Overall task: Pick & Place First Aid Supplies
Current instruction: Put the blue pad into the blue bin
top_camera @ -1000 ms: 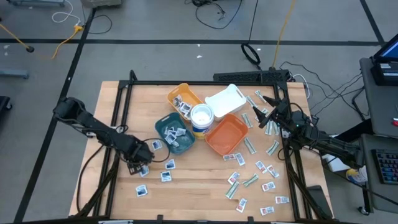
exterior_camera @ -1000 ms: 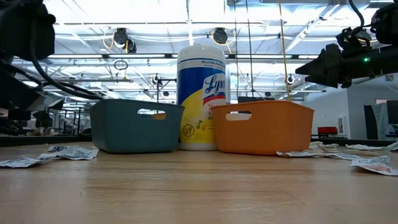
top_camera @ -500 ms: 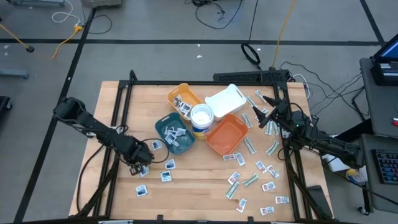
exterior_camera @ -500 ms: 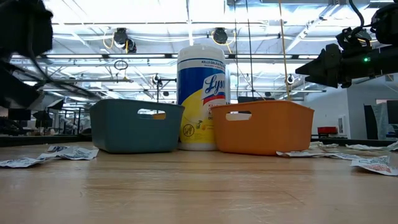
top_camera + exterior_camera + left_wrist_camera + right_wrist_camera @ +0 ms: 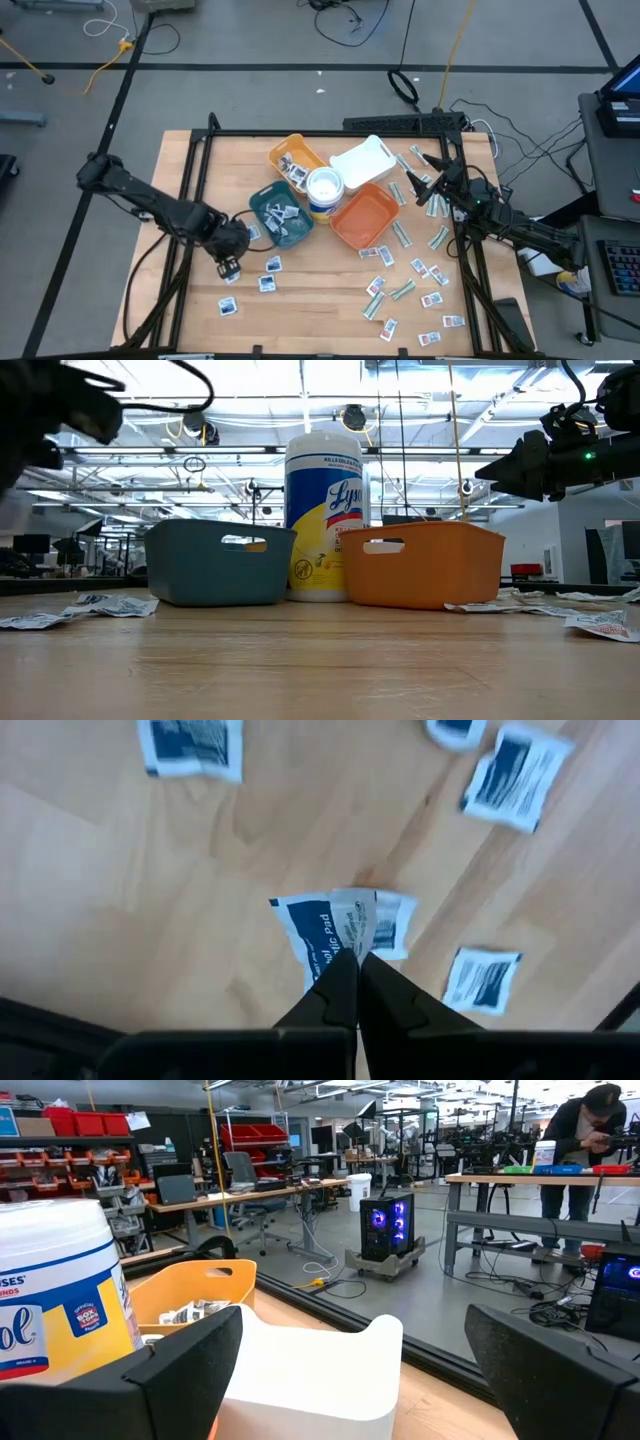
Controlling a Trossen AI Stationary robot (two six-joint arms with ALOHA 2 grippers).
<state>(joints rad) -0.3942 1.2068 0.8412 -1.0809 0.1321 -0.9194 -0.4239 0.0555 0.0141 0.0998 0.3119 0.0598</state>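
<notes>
My left gripper hangs over the table's near left part, shut on a small white packet with blue print. Other white-and-blue packets lie flat on the wood below it. More packets lie near the teal tray and scattered at the near right. My right gripper waits open and empty at the table's right, beside the white tray; its fingers stand wide apart in the right wrist view. My left gripper pinches the packet between its two shut fingertips, at the packet's middle crease by its edge. The fingers come from above, pointing down. The packet is bent along that crease and hangs below the fingers, clear of the table.
A teal tray and a yellow tray hold packets. A white round tub, a white tray and an orange tray crowd the table's middle. Bare wood lies at the near left.
My left gripper has shut on the packet and risen from the table with it, and its arm has swung up and a little toward the teal tray. The packet has come up off the wood. My right arm has kept still.
</notes>
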